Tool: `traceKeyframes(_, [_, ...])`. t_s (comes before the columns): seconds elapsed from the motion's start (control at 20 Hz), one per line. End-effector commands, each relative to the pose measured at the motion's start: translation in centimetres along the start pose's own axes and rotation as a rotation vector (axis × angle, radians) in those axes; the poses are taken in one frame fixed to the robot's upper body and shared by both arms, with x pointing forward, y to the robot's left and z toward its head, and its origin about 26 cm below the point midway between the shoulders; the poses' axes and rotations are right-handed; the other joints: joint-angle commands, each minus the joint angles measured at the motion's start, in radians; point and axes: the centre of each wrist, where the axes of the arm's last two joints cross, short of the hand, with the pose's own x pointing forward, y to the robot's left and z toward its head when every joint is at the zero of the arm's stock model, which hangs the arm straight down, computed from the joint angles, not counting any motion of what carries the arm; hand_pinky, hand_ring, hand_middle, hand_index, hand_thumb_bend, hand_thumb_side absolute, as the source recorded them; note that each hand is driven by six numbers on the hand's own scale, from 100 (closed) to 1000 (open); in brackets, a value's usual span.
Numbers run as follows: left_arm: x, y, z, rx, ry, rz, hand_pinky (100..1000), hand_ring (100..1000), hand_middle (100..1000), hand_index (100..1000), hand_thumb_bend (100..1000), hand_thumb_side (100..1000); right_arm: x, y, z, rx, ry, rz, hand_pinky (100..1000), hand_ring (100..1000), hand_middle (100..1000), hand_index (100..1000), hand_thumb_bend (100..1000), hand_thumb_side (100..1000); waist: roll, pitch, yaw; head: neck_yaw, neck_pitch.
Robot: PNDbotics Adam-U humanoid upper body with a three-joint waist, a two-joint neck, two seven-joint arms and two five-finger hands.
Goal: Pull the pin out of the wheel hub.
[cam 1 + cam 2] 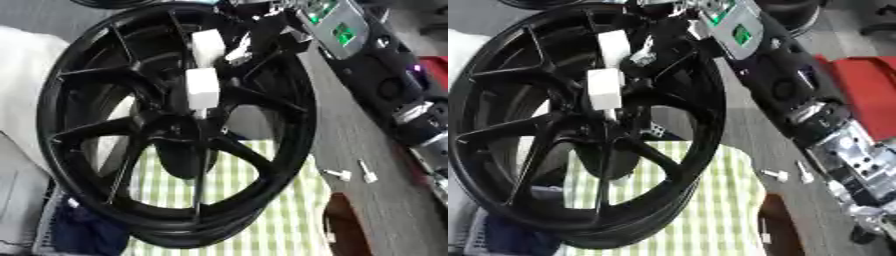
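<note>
A large black spoked wheel (96,75) lies face up and fills the left of both views. My right arm (798,95) comes in from the right edge and reaches over the rim. My right hand (249,37) is at the upper spokes, and its dark fingers are up there too. A short pale stub, the pin's shaft, shows under the pin's white head just above the hub's centre, and the fingers are above the pin, not on it. The left hand does not show.
A green-and-white checked cloth (262,210) lies under the wheel. Two small white pins (338,174) (367,173) lie on the grey floor to the right. A red object (868,95) is at the right edge, and a brown rounded object (346,227) sits at the bottom.
</note>
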Motion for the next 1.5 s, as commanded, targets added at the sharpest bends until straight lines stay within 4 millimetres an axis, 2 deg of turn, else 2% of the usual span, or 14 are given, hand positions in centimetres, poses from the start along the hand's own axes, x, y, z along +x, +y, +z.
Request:
traceKeyframes(0.05, [1.0,0.1,-0.7,0.001,-0.037,-0.006,745,696,559,749,771,444,0.2,-1.0,0.7,-0.023,0.006,0.011,772,740,733,805,538,389,0.002,-0.018,0.003,0.003,0.006])
traceKeyframes(0.4, [1.0,0.2,-0.7,0.004,-0.035,-0.010,745,695,559,749,773,442,0.0,-0.8,0.7,-0.029,0.003,-0.023,757,721,693,763,491,365,0.001,-0.019,0.004,0.004,0.006])
traceKeyframes(0.65, [1.0,0.2,-0.8,0.006,-0.031,-0.014,746,695,559,749,774,441,0.0,-1.0,0.7,-0.061,-0.035,-0.119,749,697,642,718,389,306,0.000,-0.021,0.005,0.007,0.006])
traceKeyframes(0.75, [1.0,0.2,-0.8,0.006,-0.030,-0.015,746,695,559,749,775,441,0.1,-1.0,0.7,-0.071,-0.050,-0.155,747,686,606,687,320,283,-0.001,-0.022,0.006,0.007,0.006])
traceKeyframes(1.0, [0.9,0.2,-0.8,0.008,-0.026,-0.022,746,695,559,749,774,440,0.3,-1.1,0.6,-0.097,-0.086,-0.250,736,655,520,596,198,272,-0.003,-0.023,0.007,0.008,0.006])
traceKeyframes(1.1, [0.9,0.2,-0.8,0.009,-0.025,-0.026,746,695,559,749,774,440,0.4,-1.3,0.7,-0.111,-0.101,-0.281,729,643,497,571,178,271,-0.003,-0.025,0.007,0.008,0.006])
traceKeyframes(1.15, [0.9,0.2,-0.8,0.009,-0.025,-0.027,746,695,558,749,775,440,0.6,-1.5,0.9,-0.122,-0.110,-0.295,725,635,486,558,164,305,-0.003,-0.025,0.006,0.008,0.006])
traceKeyframes(1.2, [0.9,0.3,-0.8,0.010,-0.024,-0.029,746,694,558,749,775,440,0.8,-1.8,1.0,-0.133,-0.120,-0.308,724,632,479,551,164,267,-0.004,-0.026,0.005,0.008,0.006])
traceKeyframes(1.5, [0.9,0.4,-0.8,0.012,-0.023,-0.035,745,691,558,748,776,439,1.7,-3.4,2.3,-0.183,-0.151,-0.333,718,622,464,536,156,255,-0.004,-0.032,0.001,0.006,0.006])
